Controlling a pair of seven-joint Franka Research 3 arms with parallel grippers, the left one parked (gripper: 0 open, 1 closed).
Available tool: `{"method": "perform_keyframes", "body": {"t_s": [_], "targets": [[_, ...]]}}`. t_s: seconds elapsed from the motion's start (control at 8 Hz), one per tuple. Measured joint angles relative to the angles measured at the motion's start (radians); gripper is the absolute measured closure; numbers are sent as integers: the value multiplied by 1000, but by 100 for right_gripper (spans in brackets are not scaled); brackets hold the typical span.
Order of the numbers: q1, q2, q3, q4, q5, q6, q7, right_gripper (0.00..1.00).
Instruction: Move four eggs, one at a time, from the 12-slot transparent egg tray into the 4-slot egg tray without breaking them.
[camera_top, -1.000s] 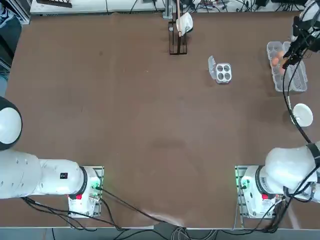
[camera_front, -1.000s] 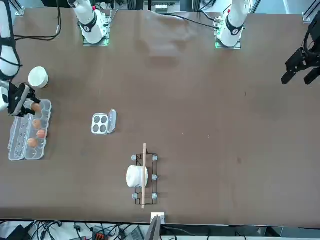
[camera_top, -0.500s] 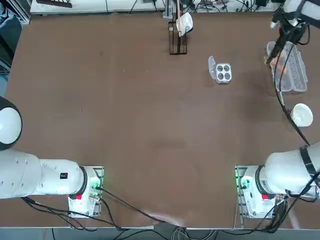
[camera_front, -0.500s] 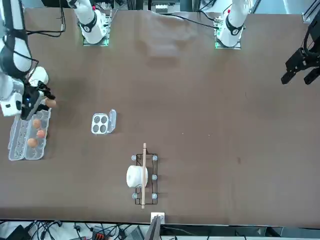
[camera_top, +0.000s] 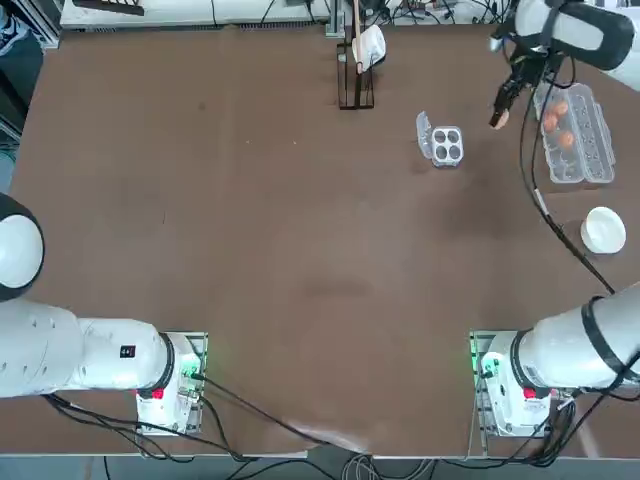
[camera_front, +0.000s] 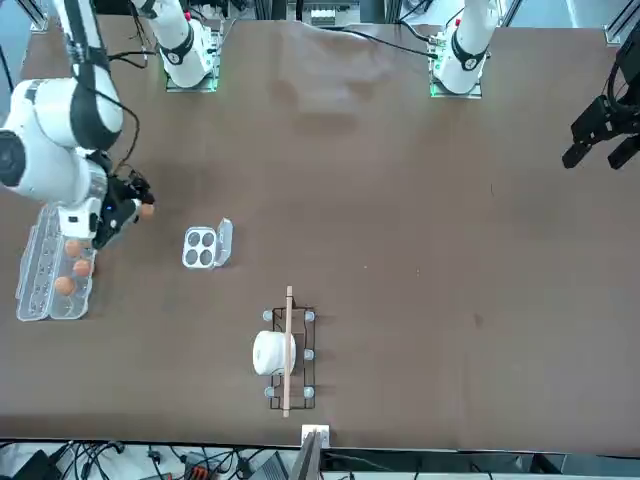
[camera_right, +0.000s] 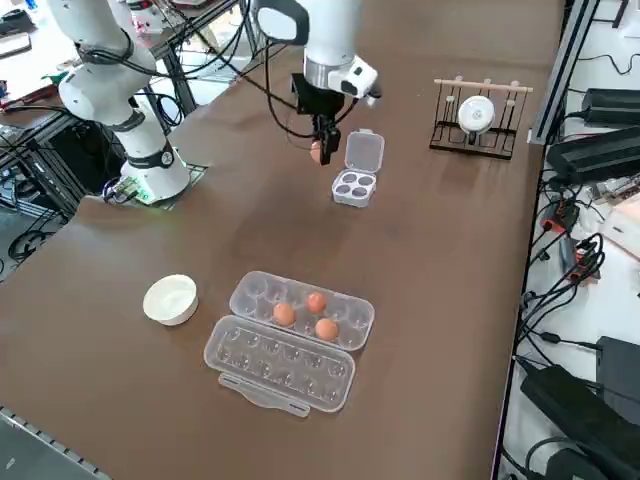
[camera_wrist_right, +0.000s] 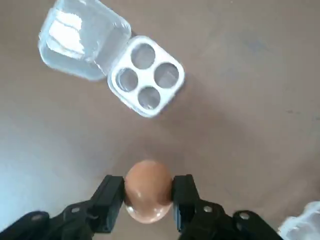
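Note:
My right gripper (camera_wrist_right: 148, 192) is shut on an orange-brown egg (camera_wrist_right: 148, 190), held above the table between the two trays. The same egg (camera_right: 317, 152) hangs under the gripper (camera_top: 498, 117) a short way from the 4-slot egg tray (camera_top: 446, 145), whose four cups stand empty with the lid flap (camera_wrist_right: 82, 40) open. Three eggs (camera_right: 314, 302) lie in the 12-slot transparent egg tray (camera_top: 590, 150) at the table's right edge, its lid folded out flat. In the front view the gripper (camera_front: 143, 209) is between the long tray (camera_front: 40, 295) and the small tray (camera_front: 202, 248).
A white bowl (camera_top: 604, 229) sits near the long tray on the robot's side. A dark wire rack with a wooden rod and a white cup (camera_top: 356, 60) stands at the table's far edge. Brown tabletop (camera_top: 300, 230) spreads wide to the left.
My right gripper has lifted an egg out of the long tray and carried it leftward toward the small tray. The long tray now shows three eggs.

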Motion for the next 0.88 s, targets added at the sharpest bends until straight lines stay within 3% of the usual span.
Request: {"method": "perform_keyframes", "body": {"t_s": [0.62, 0.88], "targets": [[155, 44, 0, -39, 0, 127, 275, 43], [182, 75, 0, -47, 0, 192, 306, 43]]}}
